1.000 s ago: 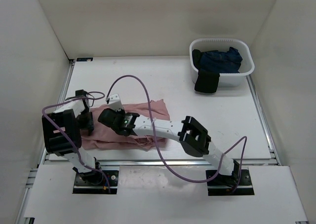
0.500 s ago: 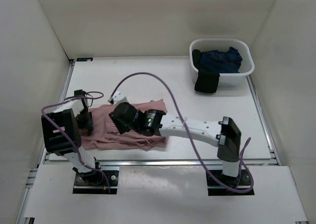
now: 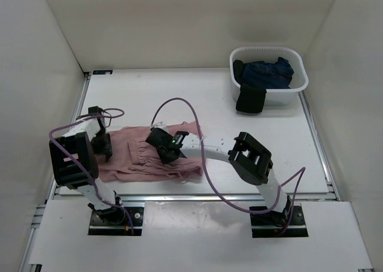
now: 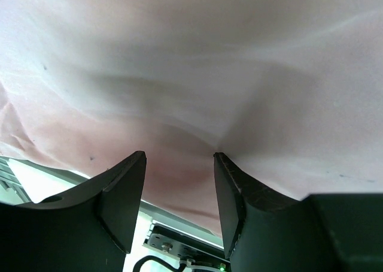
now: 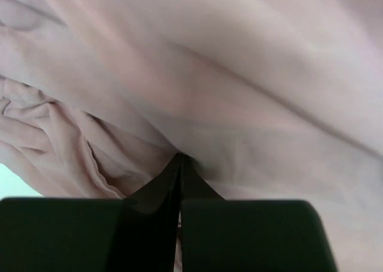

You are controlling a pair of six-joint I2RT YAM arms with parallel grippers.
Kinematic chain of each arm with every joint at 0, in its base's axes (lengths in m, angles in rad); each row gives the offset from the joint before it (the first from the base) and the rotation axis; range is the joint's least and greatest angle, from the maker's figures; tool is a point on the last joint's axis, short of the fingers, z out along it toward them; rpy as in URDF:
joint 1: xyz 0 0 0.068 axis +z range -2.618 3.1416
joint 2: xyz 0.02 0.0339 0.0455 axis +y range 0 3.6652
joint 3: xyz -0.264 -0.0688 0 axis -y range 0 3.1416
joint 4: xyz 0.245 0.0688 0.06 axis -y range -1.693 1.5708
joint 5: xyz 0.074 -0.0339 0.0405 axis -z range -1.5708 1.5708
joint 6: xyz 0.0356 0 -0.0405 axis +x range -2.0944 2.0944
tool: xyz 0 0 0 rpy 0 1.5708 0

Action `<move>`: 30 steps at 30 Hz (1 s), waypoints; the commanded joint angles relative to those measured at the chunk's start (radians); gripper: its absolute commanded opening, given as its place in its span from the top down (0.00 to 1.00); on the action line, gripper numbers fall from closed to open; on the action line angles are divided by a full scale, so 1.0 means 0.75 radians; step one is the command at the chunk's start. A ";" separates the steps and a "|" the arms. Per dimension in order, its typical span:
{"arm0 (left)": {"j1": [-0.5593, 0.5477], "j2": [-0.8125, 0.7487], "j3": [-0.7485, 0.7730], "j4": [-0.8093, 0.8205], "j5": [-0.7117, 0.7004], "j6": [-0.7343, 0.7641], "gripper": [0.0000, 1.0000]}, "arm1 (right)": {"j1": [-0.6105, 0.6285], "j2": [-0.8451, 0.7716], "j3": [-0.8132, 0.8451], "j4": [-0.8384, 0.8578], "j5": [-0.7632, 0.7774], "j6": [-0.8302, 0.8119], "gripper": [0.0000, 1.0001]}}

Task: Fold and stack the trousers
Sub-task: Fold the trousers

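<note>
The dusty-pink trousers [image 3: 134,161] lie folded in a flat band near the table's front left. My left gripper [image 3: 103,145] is at their left end. In the left wrist view it [image 4: 179,159] is open, its fingers [image 4: 122,194] spread, with the pink cloth [image 4: 197,74] at their tips. My right gripper [image 3: 163,147] is low over the middle of the trousers. In the right wrist view it [image 5: 181,157] is shut, its tips pressed into a crease of the cloth [image 5: 239,92]. I see no cloth between its jaws.
A white bin [image 3: 299,83] at the back right holds a dark navy garment [image 3: 266,73], and a black cloth [image 3: 250,99] hangs over its front wall. Purple cables [image 3: 179,104] loop above the trousers. White walls enclose the table, and a metal rail [image 3: 197,194] runs along its front edge.
My right gripper has moved right, from the left-middle of the trousers to their middle, and the arm's elbow has swung. The cloth lies flatter. My left gripper has barely moved.
</note>
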 commanded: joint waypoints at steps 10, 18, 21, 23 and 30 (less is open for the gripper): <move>0.009 -0.055 0.008 -0.002 0.000 -0.005 0.39 | 0.003 -0.477 -0.087 -0.163 0.032 -0.043 0.59; 0.009 -0.067 0.008 -0.002 0.000 -0.005 0.38 | -0.438 -0.810 -0.507 -0.088 -0.143 0.286 0.09; 0.009 -0.067 0.008 -0.014 0.000 -0.005 0.38 | -0.559 -0.797 -0.621 0.080 -0.411 0.336 0.06; 0.009 -0.067 0.008 -0.014 0.000 -0.005 0.38 | -0.578 -0.781 -0.700 0.226 -0.528 0.368 0.04; 0.009 -0.079 -0.005 -0.014 0.000 -0.005 0.38 | -0.590 -0.650 -0.825 0.376 -0.600 0.489 0.02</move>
